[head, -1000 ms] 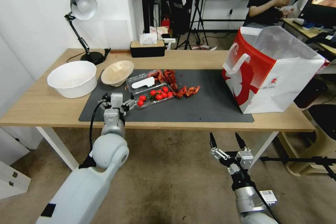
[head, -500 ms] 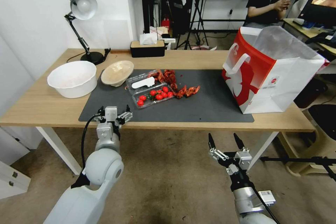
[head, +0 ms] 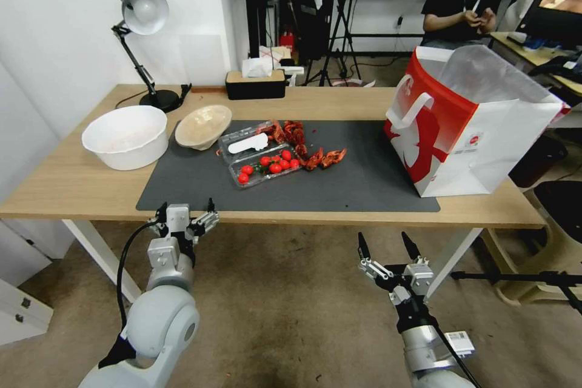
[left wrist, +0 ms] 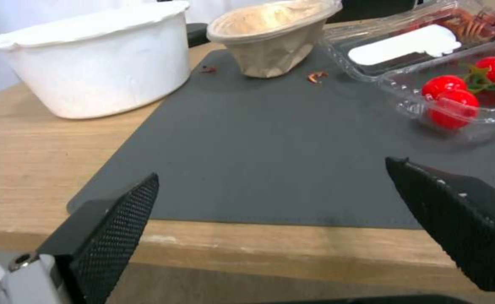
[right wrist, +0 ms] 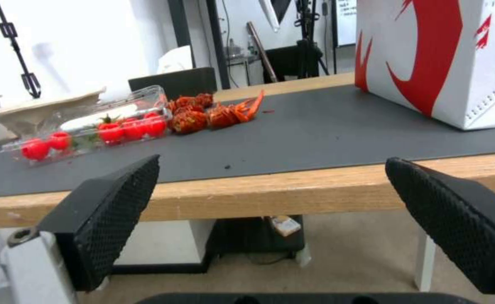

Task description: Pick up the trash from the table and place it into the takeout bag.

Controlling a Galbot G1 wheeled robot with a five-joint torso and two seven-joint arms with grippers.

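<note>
On the table [head: 73, 185], a dark grey mat [head: 364, 179] holds a beige shallow bowl [head: 203, 126] standing upright, a clear plastic box of red tomatoes [head: 262, 160] and red shell scraps [head: 315, 156]. The red and white takeout bag [head: 467, 127] stands open at the mat's right end. My left gripper [head: 185, 209] is open and empty at the table's front edge, short of the mat's near left corner [left wrist: 107, 190]. The bowl [left wrist: 270, 42] and tomato box [left wrist: 456, 101] lie beyond it. My right gripper [head: 382, 236] is open and empty below the front edge, facing the bag [right wrist: 444, 59].
A big white bowl [head: 124, 133] sits on bare wood left of the mat. A desk lamp [head: 142, 18] and a black tissue box [head: 254, 82] stand along the back edge. A person sits behind the bag. Floor lies under both grippers.
My left gripper has pulled back from above the mat's near left part, down to the table's front edge. The right gripper has barely moved. The table's things have not moved.
</note>
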